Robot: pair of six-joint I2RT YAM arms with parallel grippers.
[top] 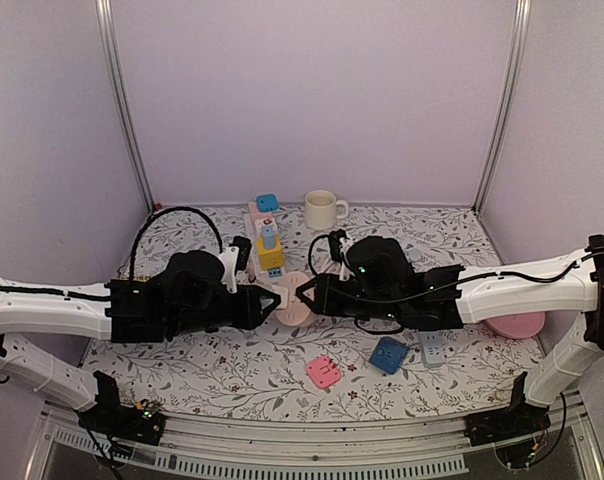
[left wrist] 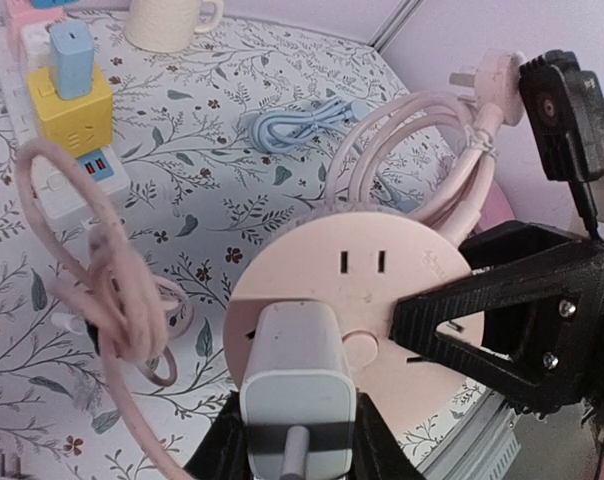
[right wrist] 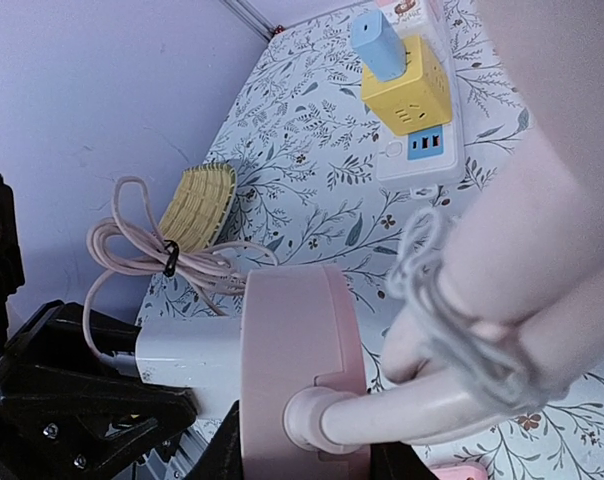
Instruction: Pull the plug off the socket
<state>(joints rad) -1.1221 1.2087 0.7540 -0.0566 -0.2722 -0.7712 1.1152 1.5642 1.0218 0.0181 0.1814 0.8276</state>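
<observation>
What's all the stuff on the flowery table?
round socket: one, pink, held between both hands
plug: one, white, stuck in the round socket
mug: one, cream, back of table
power strip: one, white, left of mug
cube adapter: one, yellow, on power strip
small adapters: three, pink, blue, grey, table front
disc: one, pink, partly under right arm
cable coil: one, light blue, near mug
left hand: one, black, shut on plug
right hand: one, black, shut on round socket

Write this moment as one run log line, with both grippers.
left gripper: shut on white plug | right gripper: shut on pink round socket | plug: seated, not yet pulled
</observation>
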